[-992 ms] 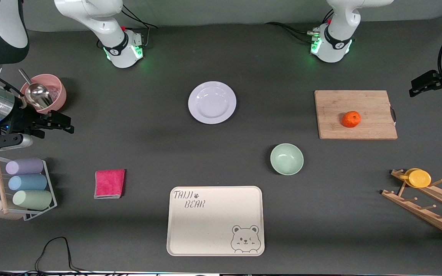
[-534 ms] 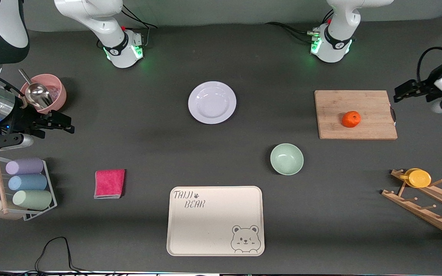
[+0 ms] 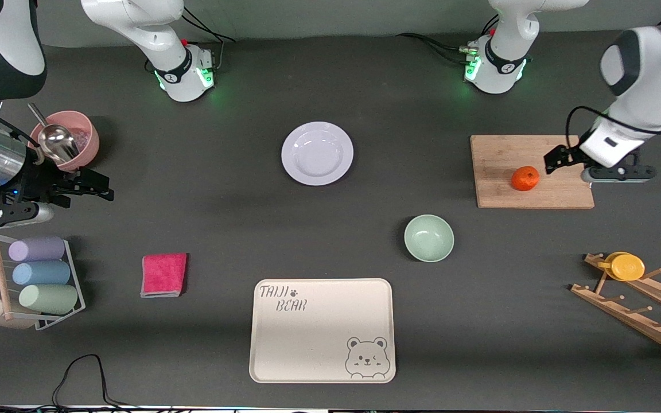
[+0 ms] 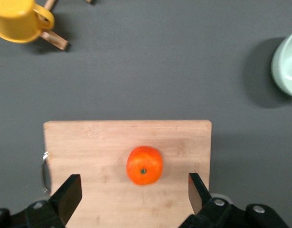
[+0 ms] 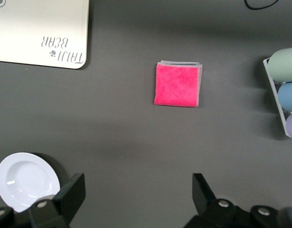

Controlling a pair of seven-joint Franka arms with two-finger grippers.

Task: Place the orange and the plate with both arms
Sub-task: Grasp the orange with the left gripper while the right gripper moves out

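Observation:
The orange [image 3: 525,178] lies on a wooden cutting board [image 3: 502,155] toward the left arm's end of the table. My left gripper [image 3: 557,158] hangs open over that board close beside the orange; in the left wrist view the orange [image 4: 144,165] sits just ahead of the gripper [image 4: 135,192], with nothing between the fingers. The plate [image 3: 317,153], white with a lavender tint, rests in the table's middle, nearer the bases. My right gripper [image 3: 101,188] waits open over bare table by the pink bowl, and its wrist view catches the plate [image 5: 27,180] at the edge beside the gripper [image 5: 136,192].
A mint-green bowl [image 3: 428,237] and a cream bear-printed tray [image 3: 322,330] lie nearer the front camera. A pink cloth [image 3: 163,275], a rack of pastel cups [image 3: 32,281] and a pink bowl with a scoop [image 3: 66,139] are at the right arm's end. A wooden rack [image 3: 640,312] carries a yellow cup [image 3: 626,267].
The left arm has swung in from the table's edge, bringing its open gripper over the cutting board up to the orange. The right gripper has hardly shifted.

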